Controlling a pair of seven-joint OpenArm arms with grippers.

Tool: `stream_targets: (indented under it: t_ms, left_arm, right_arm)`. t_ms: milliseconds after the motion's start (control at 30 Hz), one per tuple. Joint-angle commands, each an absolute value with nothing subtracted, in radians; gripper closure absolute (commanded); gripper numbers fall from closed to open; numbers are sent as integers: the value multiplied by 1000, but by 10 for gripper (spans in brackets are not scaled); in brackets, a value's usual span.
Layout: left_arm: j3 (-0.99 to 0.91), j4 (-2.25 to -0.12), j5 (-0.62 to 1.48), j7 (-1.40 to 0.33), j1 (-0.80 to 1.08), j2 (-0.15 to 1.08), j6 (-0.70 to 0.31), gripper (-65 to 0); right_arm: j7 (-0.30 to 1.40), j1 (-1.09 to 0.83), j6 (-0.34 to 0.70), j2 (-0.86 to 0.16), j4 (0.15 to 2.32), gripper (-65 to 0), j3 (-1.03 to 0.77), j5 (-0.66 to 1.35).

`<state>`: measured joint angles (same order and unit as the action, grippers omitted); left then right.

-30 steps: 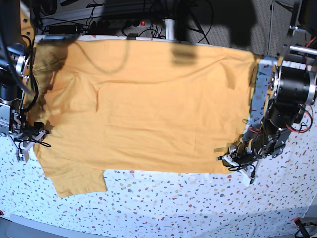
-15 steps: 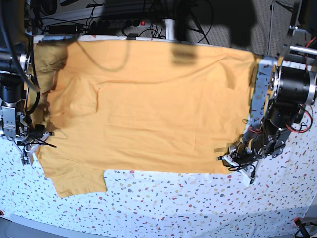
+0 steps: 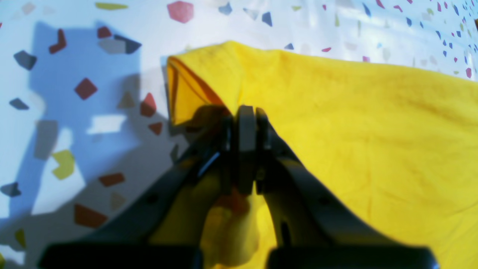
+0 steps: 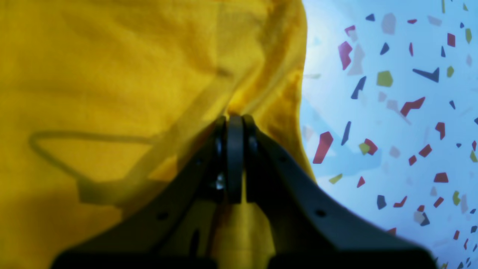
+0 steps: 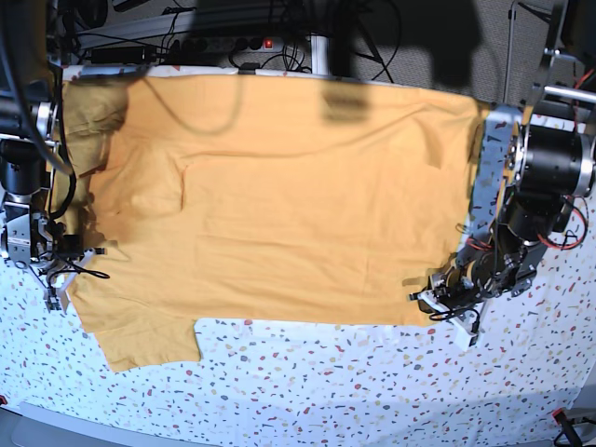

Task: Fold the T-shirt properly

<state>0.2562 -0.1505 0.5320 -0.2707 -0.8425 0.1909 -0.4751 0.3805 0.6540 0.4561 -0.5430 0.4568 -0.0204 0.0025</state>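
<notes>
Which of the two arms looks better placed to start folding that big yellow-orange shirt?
Neither clearly: both end effectors, left and right, are shut on the yellow-orange cotton T-shirt at opposite ends, neither lifting it.

The T-shirt (image 5: 270,205) lies spread flat across the table (image 5: 372,391), reaching from the table's left edge to near its right edge and back to the far edge, with bare table before it along the near edge. One sleeve juts toward the near left corner. The right gripper (image 5: 58,265) sits at the shirt's left border, clamped on cloth; the left gripper (image 5: 438,300) is at the shirt's near right corner, pinching that corner.
</notes>
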Motion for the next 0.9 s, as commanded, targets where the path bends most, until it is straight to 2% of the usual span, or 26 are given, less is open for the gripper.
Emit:
stream_targets:
  t_ms: [0, 33, 67, 133, 167, 200, 233, 367, 433, 567, 600, 867]
  left_arm:
    - [255, -164, 543, -261, -884, 197, -483, 0]
    - [255, -164, 543, -261, -884, 197, -483, 0]
    - [255, -164, 543, -261, -884, 197, -483, 0]
    - [255, -164, 543, -261, -884, 197, -483, 0]
    - [255, -164, 543, -261, -884, 197, -483, 0]
    - [255, -164, 543, -261, -884, 197, -483, 0]
    - [255, -164, 543, -261, -884, 197, -483, 0]
    - [255, -164, 543, -261, -884, 197, -483, 0]
    - [255, -164, 543, -261, -884, 197, -483, 0]
    - [255, -164, 543, -261, -884, 195, -483, 0]
    - [255, -164, 543, -262, -884, 195, -483, 0]
    - [255, -164, 543, -263, -895, 202, -483, 0]
  right_arm:
    - [371, 682, 445, -560, 476, 0, -23, 0]
    - [358, 681, 445, -559, 476, 0, -23, 0]
    - [342, 681, 445, -559, 476, -58, -23, 0]
    - [294, 681, 445, -559, 476, -230, -23, 0]
    - [274, 681, 445, -559, 476, -294, -23, 0]
    - [264, 681, 445, -559, 476, -331, -23, 0]
    - [261, 681, 445, -558, 476, -339, -23, 1]
    - [305, 678, 445, -544, 467, -329, -23, -1]
    - [339, 678, 445, -529, 452, -252, -23, -2]
    - [352, 670, 445, -503, 422, -34, -23, -72]
    - [352, 667, 444, -504, 422, 0, -23, -76]
    - [374, 669, 444, -515, 468, 0, -23, -37]
